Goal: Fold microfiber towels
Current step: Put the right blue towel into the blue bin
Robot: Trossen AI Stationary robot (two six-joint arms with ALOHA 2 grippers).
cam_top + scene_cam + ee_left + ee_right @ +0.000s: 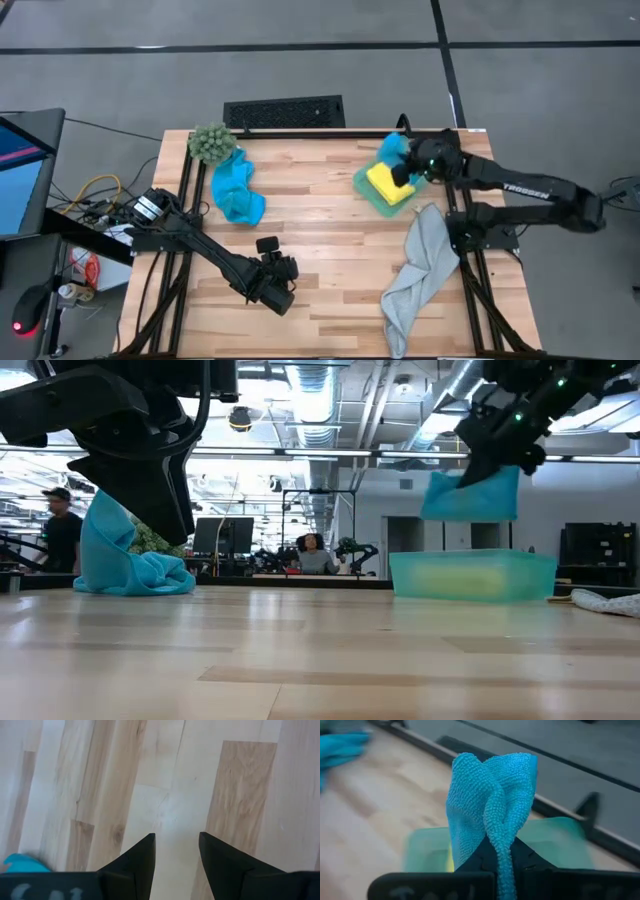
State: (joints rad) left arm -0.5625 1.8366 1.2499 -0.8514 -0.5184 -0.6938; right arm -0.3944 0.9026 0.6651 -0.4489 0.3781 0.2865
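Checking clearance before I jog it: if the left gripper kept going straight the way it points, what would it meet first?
Probably the bare wooden table: the left gripper points down at it, open and empty, nothing between.

Blue towel (490, 815): nubby looped cloth. Table (320, 210): smooth pale wood planks. Bin (472, 574): translucent plastic.

Wooden table (320, 200): towels (237, 190), bin (372, 192), plant (211, 143).
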